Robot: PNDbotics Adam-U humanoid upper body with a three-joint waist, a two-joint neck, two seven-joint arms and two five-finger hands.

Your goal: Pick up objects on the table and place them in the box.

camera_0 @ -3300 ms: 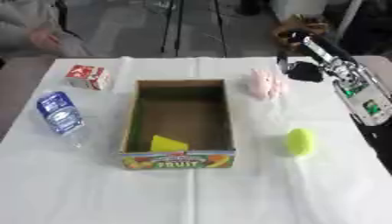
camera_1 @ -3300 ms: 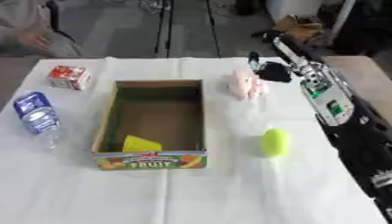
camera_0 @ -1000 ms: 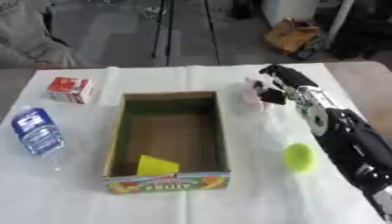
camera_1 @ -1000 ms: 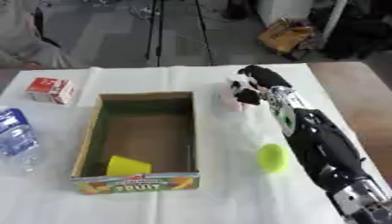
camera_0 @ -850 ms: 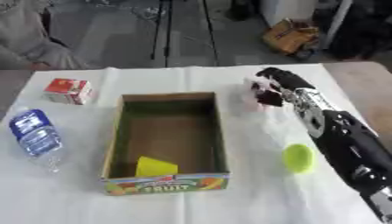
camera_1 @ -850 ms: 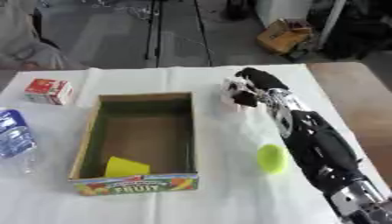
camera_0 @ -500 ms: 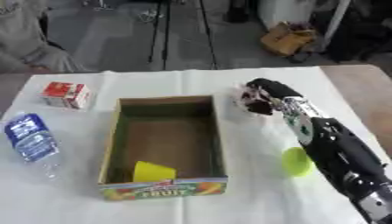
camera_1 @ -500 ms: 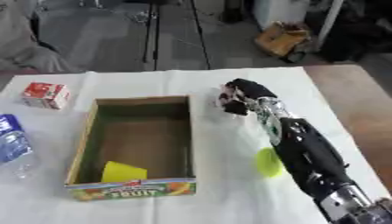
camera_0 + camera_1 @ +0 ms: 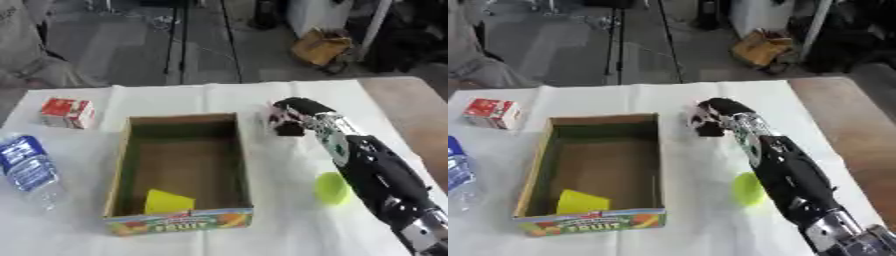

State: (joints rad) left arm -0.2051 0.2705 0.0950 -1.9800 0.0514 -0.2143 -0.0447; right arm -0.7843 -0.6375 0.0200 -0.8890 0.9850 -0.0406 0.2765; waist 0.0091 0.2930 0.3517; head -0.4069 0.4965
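Right hand, just right of centre frame, curled over a small pale-pink object on the white tablecloth beside the box's right wall; fingers look closed round it, so the grasp step seems in hand, left hand out of view. Next move, as I judge it: lift clear of the wall and carry left over the open cardboard box, where a yellow piece already lies. Still out: green object at lower right, touching the forearm, red-and-white carton upper left, water bottle at left edge.
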